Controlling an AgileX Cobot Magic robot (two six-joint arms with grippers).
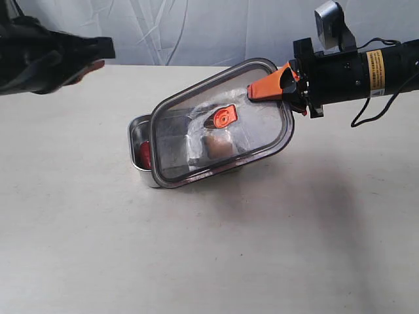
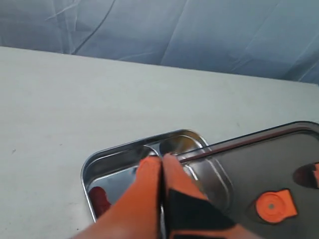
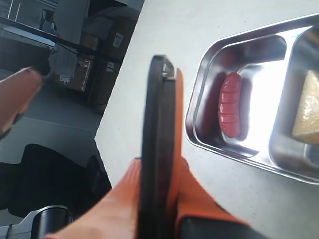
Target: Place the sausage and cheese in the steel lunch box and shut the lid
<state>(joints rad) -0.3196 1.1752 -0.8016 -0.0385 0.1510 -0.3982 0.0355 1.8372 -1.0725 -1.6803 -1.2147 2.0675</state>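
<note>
The steel lunch box lies mid-table. The red sausage rests in its smaller compartment and the yellow cheese in the larger one. The dark translucent lid, with its orange valve tab, hangs tilted over the box, its low edge near the box. My right gripper is shut on the lid's raised far-right corner; in the right wrist view the lid runs edge-on between the fingers. My left gripper is shut and empty, held above the table at far left, apart from the box.
The box stands on a pale table with a blue-grey cloth backdrop behind it. Past the table's edge, the right wrist view shows stacked boxes and dark equipment.
</note>
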